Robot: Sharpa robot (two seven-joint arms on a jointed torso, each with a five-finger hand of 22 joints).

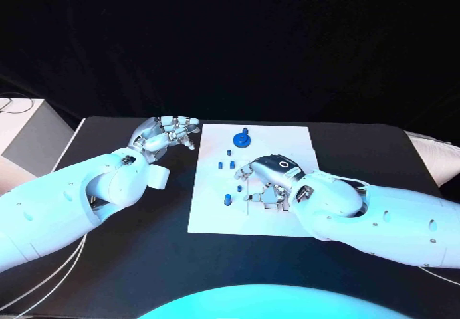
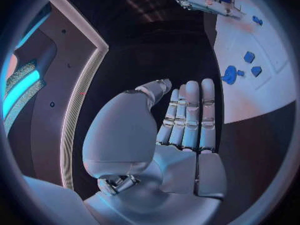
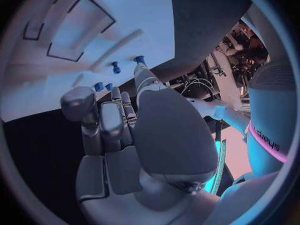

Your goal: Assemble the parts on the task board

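The white task board (image 1: 288, 143) lies in the middle of the black table. A round blue part (image 1: 242, 139) sits near its far edge, and several small blue parts (image 1: 230, 157) stand along its left side. My right hand (image 1: 268, 178) hovers low over the board's middle with its fingers curled down towards the plate. In the right wrist view, small blue parts (image 3: 115, 67) stand just past the fingertips (image 3: 106, 116), and I cannot tell whether anything is pinched. My left hand (image 1: 171, 133) is beside the board's far left corner, its fingers (image 2: 190, 115) partly bent and together, holding nothing.
A pale box (image 1: 28, 126) stands off the table's far left corner, and a white object (image 1: 436, 156) lies at the right edge. Dark outlined recesses (image 3: 81, 30) mark the board's middle. Bare black table (image 1: 125, 259) stretches in front of the board.
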